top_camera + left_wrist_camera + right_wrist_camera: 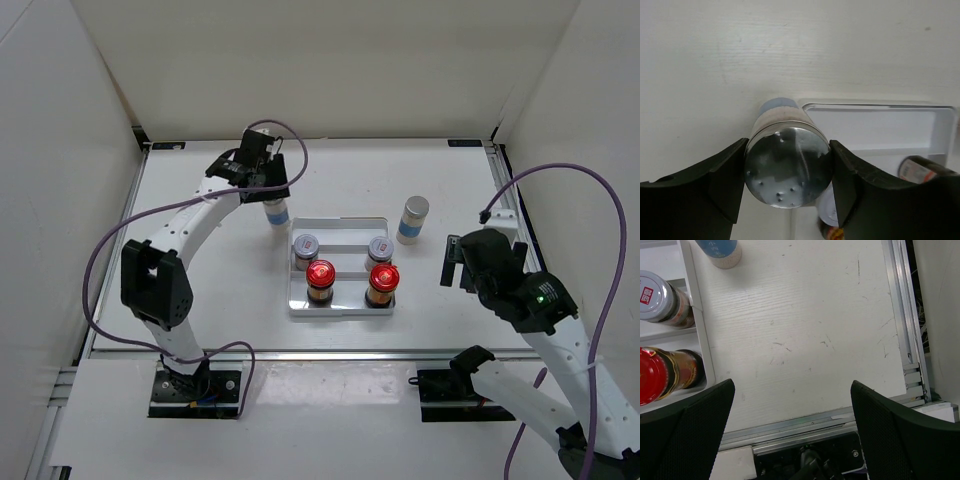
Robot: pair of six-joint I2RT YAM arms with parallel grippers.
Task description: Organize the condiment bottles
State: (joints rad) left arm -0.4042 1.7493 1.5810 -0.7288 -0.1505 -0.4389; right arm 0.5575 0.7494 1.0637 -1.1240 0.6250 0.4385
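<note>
A: What could go wrong from here?
B: The left fingers [715, 185] pinch the tall bottle [788, 170] at its cap, just outside the back-left corner of the tray [340, 314]. If the grip is slack, it could tip or catch the rim going in.
A: What's in the tray?
B: Two jars [306, 246] mid-row and two red caps [320, 275] in front. The back row is bare. The second tall bottle [412, 218] stands on the bench [230, 290] to the right. The right fingers [685, 440] are spread wide, holding nothing.
</note>
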